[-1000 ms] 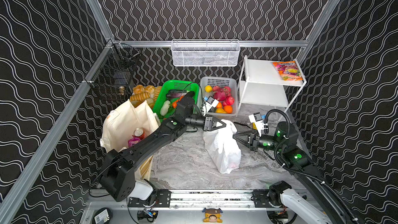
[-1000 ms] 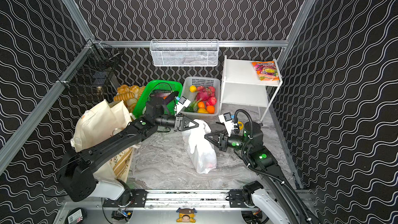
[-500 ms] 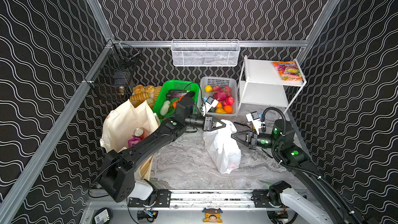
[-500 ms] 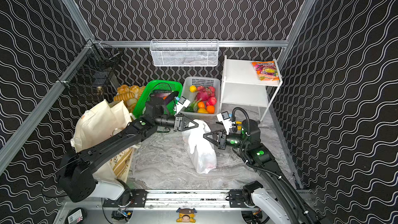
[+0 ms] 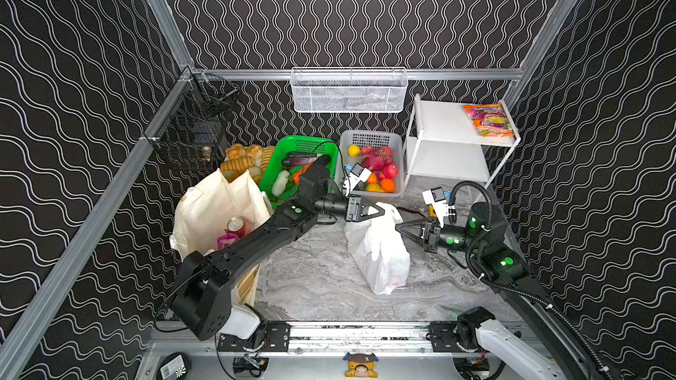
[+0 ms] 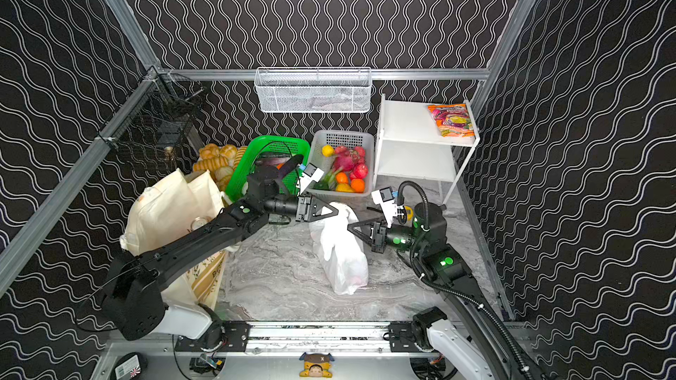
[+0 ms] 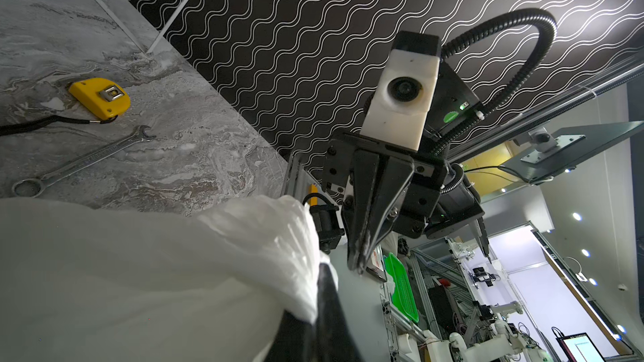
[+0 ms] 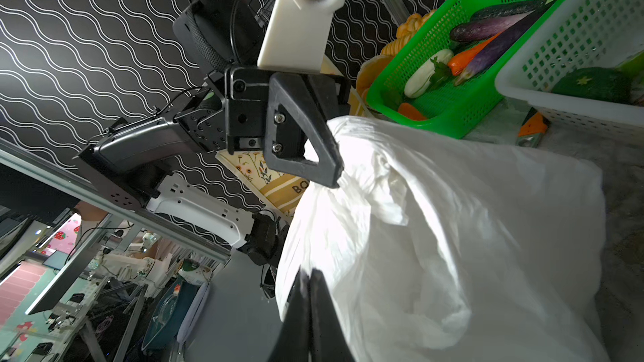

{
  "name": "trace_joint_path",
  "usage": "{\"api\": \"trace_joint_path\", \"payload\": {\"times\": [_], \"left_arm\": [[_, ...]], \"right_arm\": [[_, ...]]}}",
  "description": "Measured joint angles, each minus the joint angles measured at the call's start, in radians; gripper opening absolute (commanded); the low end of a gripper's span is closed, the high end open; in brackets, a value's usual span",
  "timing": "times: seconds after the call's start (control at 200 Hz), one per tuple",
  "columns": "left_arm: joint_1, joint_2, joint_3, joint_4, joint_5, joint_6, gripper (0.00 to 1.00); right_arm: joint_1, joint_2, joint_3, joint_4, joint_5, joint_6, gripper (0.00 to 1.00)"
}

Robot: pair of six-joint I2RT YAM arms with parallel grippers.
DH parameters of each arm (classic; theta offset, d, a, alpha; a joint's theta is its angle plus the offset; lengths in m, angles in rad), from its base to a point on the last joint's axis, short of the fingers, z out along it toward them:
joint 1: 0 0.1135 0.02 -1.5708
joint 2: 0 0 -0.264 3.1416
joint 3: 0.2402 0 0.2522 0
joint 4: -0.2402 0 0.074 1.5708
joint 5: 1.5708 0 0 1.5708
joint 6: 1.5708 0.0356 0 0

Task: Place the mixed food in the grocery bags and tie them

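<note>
White plastic bag [image 5: 380, 257] stands mid-desk [image 5: 314, 279]; left gripper [image 5: 382, 210] jaws pinched tight on its gathered top, likely holding it upright for tying, while right gripper [image 5: 398, 227] jaws are closed at the opposite edge, with any film caught there unconfirmed.

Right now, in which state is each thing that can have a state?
white plastic bag, on the table, top gathered.
left gripper, shut on the bag's top.
right gripper, shut, tip against the bag; grip unclear.
cream tote, upright, mouth open.
red can, upright inside the tote.
</note>
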State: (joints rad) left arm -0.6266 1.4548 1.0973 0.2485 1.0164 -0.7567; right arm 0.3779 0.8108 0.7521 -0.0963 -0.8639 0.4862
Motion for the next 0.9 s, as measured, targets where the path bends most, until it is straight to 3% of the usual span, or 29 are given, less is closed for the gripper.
{"api": "trace_joint_path", "payload": {"times": [0.11, 0.23, 0.35, 0.506, 0.586, 0.691, 0.811, 0.901], "left_arm": [[0.000, 0.006, 0.000, 0.040, 0.027, -0.026, 0.00], [0.001, 0.010, 0.000, 0.060, 0.054, -0.026, 0.00], [0.001, 0.012, 0.000, 0.051, 0.053, -0.020, 0.00], [0.001, 0.051, -0.005, 0.111, 0.051, -0.049, 0.00], [0.001, 0.068, -0.010, 0.145, 0.062, -0.077, 0.00], [0.001, 0.077, -0.010, 0.186, 0.057, -0.106, 0.00], [0.002, 0.073, -0.008, 0.195, 0.055, -0.103, 0.00], [0.003, 0.073, -0.007, 0.199, 0.062, -0.101, 0.00]], "right_arm": [[0.000, 0.012, 0.006, -0.008, 0.045, -0.008, 0.11], [0.000, 0.030, -0.046, 0.028, 0.087, 0.003, 0.11], [0.008, 0.054, -0.092, 0.091, 0.062, 0.042, 0.12], [0.178, 0.084, -0.125, 0.168, 0.072, 0.077, 0.13], [0.257, 0.110, -0.103, 0.200, 0.113, 0.076, 0.17], [0.276, 0.112, -0.085, 0.188, 0.193, 0.054, 0.22], [0.281, 0.014, -0.113, 0.137, 0.340, -0.003, 0.32], [0.279, -0.064, -0.137, 0.089, 0.443, -0.076, 0.32]]}}
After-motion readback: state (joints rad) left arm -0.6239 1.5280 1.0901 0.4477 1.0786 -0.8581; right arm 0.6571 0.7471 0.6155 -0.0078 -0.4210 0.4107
